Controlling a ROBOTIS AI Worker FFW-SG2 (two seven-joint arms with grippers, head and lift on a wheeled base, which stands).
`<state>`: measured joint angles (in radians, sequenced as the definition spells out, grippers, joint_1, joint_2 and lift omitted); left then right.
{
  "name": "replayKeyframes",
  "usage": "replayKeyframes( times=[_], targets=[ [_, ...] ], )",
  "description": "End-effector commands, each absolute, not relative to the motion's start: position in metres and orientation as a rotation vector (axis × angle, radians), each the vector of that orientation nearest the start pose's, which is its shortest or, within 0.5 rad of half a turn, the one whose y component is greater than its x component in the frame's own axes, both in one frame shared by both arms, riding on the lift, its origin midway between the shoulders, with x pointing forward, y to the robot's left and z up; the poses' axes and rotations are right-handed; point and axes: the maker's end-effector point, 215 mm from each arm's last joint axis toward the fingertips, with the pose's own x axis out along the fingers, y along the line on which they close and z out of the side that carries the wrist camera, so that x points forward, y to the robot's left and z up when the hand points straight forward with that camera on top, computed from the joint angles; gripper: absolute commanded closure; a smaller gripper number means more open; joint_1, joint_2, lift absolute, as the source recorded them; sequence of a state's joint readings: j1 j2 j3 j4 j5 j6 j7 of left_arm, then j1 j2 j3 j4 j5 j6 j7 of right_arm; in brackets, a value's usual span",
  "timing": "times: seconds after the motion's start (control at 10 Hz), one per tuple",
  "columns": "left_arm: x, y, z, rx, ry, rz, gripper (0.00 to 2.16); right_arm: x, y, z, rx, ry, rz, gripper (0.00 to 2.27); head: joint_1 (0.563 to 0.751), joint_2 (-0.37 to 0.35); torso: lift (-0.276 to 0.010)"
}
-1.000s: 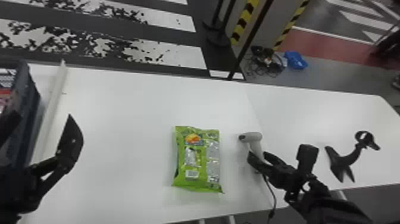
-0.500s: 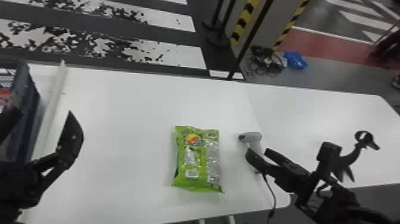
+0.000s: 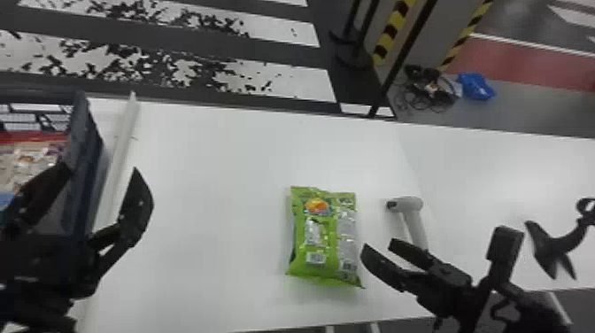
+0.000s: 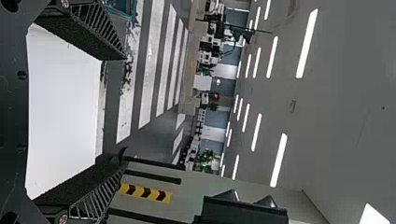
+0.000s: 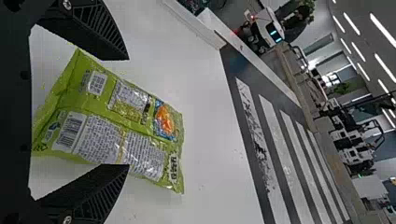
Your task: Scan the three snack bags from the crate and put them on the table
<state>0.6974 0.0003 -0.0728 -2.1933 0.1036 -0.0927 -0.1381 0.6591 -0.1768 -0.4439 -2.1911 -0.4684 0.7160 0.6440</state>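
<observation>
Table (image 3: 221, 177) first, since it's the biggest thing here: long, white, and I'm taking twelve o'clock as the far side, with the clock centered in the head view. Crate (image 3: 84, 133) is dark blue and sits out at nine o'clock, with some colorful packets (image 3: 35, 164) inside it. Long white strip (image 3: 121, 146) runs right along the crate's table side, so also around nine.

Left gripper (image 3: 102, 170) hangs out toward nine o'clock, fingers spread wide, one overlapping the crate in the head view. Right gripper (image 3: 379, 245) is between four and five, also spread wide, with its tips near the green snack bag (image 3: 325, 261).

That bag lies flat on the table between five and six, printed back up, barcode and all, and the right wrist view has it just past those open fingers. Black bracket with a ring on top (image 3: 553, 248) is way out between three and four.

Smallest of the bunch is the pale handheld scanner (image 3: 409, 204), also between three and four but closer in, roughly two o'clock from the bag. Its handle runs down behind the right gripper; can't tell if they touch.
</observation>
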Motion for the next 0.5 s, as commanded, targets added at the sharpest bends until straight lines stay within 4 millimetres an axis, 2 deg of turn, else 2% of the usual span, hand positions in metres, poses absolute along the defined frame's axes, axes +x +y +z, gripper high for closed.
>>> replayKeyframes(
  times=[0.0, 0.2, 0.3, 0.4],
  targets=[
    [0.384, 0.171, -0.309, -0.143, -0.020, -0.176, 0.07, 0.322, -0.263, -0.442, 0.318, 0.606, 0.452, 0.06, 0.695, -0.209, -0.094],
    [0.382, 0.176, -0.311, -0.140, -0.014, -0.169, 0.06, 0.324, -0.227, -0.458, 0.260, 0.613, 0.504, 0.05, 0.695, -0.147, -0.094],
    [0.380, 0.176, -0.311, -0.140, -0.013, -0.170, 0.06, 0.329, -0.219, -0.471, 0.251, 0.632, 0.511, 0.05, 0.695, -0.110, -0.094],
    [0.377, 0.178, -0.309, -0.136, -0.018, -0.168, 0.06, 0.334, -0.221, -0.480, 0.257, 0.643, 0.496, 0.05, 0.695, -0.094, -0.094]
  ],
)
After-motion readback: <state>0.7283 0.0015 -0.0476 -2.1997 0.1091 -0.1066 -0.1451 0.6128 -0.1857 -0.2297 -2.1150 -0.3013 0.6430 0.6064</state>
